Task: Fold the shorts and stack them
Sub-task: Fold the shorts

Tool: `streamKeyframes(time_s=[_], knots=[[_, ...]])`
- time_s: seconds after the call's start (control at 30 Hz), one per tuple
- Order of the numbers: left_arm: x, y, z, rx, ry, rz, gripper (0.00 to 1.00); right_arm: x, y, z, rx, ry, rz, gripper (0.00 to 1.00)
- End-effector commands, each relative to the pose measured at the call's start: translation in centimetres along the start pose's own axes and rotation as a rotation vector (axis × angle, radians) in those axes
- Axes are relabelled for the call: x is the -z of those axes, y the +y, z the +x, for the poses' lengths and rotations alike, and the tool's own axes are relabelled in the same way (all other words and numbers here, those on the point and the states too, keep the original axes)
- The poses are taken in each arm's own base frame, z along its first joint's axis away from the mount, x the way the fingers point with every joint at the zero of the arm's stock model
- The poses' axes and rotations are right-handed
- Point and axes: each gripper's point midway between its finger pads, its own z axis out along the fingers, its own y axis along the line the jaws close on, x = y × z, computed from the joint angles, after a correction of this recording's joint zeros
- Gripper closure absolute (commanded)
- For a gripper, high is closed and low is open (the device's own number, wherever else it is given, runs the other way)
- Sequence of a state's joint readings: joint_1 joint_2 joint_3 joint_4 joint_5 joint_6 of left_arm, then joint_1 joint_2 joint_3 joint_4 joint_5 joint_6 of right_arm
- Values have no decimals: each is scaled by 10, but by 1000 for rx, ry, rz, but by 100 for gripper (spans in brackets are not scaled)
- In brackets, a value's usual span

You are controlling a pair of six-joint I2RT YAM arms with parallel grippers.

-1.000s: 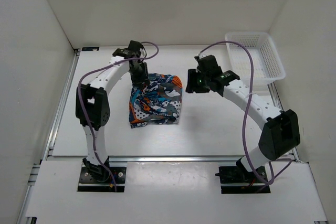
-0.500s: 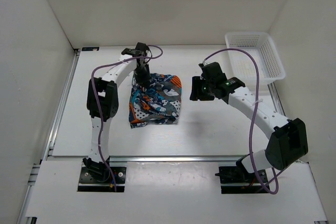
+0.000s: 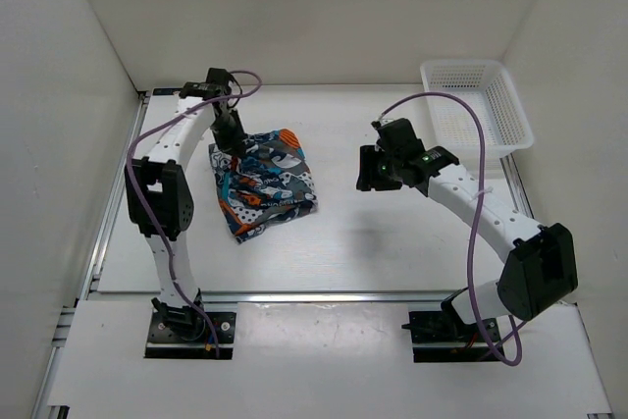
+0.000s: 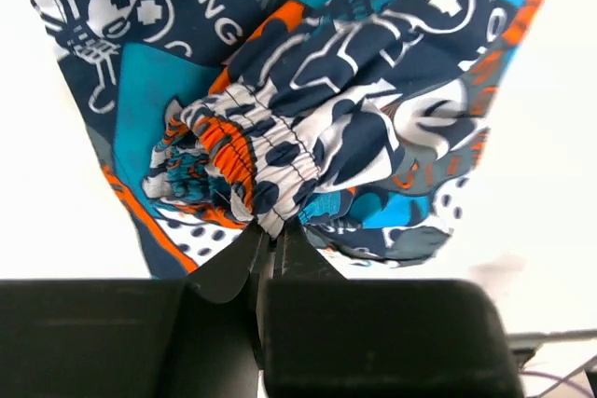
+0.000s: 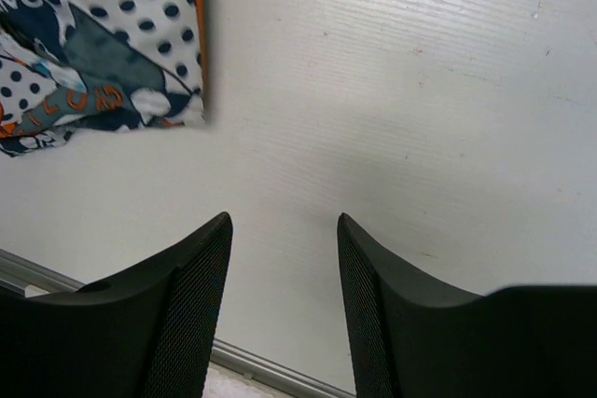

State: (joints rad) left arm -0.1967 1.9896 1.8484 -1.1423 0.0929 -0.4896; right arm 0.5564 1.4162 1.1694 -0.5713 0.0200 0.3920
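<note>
The shorts (image 3: pixel 263 183) lie folded in a bundle on the white table, left of centre, printed in teal, orange, white and navy. My left gripper (image 3: pixel 234 140) is shut on their gathered elastic waistband at the far left corner. In the left wrist view the bunched waistband (image 4: pixel 244 157) is pinched at the tips of my left gripper (image 4: pixel 272 228) and the cloth spreads beyond. My right gripper (image 3: pixel 365 170) hangs open over bare table to the right of the shorts. The right wrist view shows my right gripper (image 5: pixel 284 221) with nothing between its fingers and the shorts (image 5: pixel 103 48) at upper left.
A white mesh basket (image 3: pixel 477 103) stands at the back right corner of the table. White walls enclose the table on the left, back and right. A metal rail (image 3: pixel 324 295) runs along the near edge by the arm bases.
My left gripper has shut on the waistband and dragged the shorts left across the table, turning the bundle. The right arm has drawn back slightly and stays open.
</note>
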Motion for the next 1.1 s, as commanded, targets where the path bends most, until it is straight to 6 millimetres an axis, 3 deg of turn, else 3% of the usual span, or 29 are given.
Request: streamKeyframes(time_s=[0.0, 0.1, 0.13, 0.2, 0.23, 0.3, 0.33, 0.4, 0.47, 0.5, 0.53, 0.57, 0.63, 0.73, 0.77, 0.8, 0.9, 1.03, 1.07], knots=[[-16, 18, 1, 16, 31, -35, 90, -3, -6, 5, 16, 6, 12, 46], [-35, 47, -5, 54, 47, -127, 87, -5, -8, 9, 24, 16, 16, 45], [-49, 61, -1, 67, 84, -177, 80, -5, -8, 9, 24, 16, 16, 43], [-55, 80, 0, 106, 109, -199, 68, -6, -10, 13, 24, 26, 20, 42], [-54, 84, 3, 118, 119, -196, 66, -8, -11, 17, 23, 35, 23, 40], [-45, 91, -1, 145, 87, -177, 54, -8, -7, 17, 23, 35, -3, 36], [-33, 91, -2, 153, 62, -156, 43, -9, -4, 15, 23, 40, -16, 32], [-20, 91, -8, 158, 19, -141, 35, -16, 5, 12, 23, 54, -52, 19], [-15, 96, -5, 159, 16, -142, 35, -19, 31, -6, 44, 35, -131, 12], [-11, 100, -8, 171, 4, -141, 35, -33, 38, -2, 51, 76, -144, 9], [-14, 107, -3, 185, 21, -152, 35, -34, 51, -22, 66, 44, -184, 7], [-8, 107, -2, 184, 12, -148, 35, -52, 59, -19, 70, 84, -205, 6], [-9, 113, 11, 197, 39, -150, 35, -62, 80, -23, 76, 122, -290, 6], [-2, 113, 15, 204, 5, -117, 35, -87, 104, -37, 89, 134, -361, 6], [-3, 118, 22, 223, 11, -122, 35, -100, 116, -24, 102, 183, -390, 5], [-6, 120, 25, 224, 18, -125, 35, -103, 127, -33, 115, 166, -405, 5], [-17, 128, 35, 246, 38, -136, 35, -134, 139, -16, 122, 236, -433, 6], [-37, 131, 42, 260, 64, -111, 33, -158, 151, 5, 139, 293, -441, 17], [-41, 130, 44, 262, 81, -106, 33, -162, 149, 8, 137, 303, -437, 27]])
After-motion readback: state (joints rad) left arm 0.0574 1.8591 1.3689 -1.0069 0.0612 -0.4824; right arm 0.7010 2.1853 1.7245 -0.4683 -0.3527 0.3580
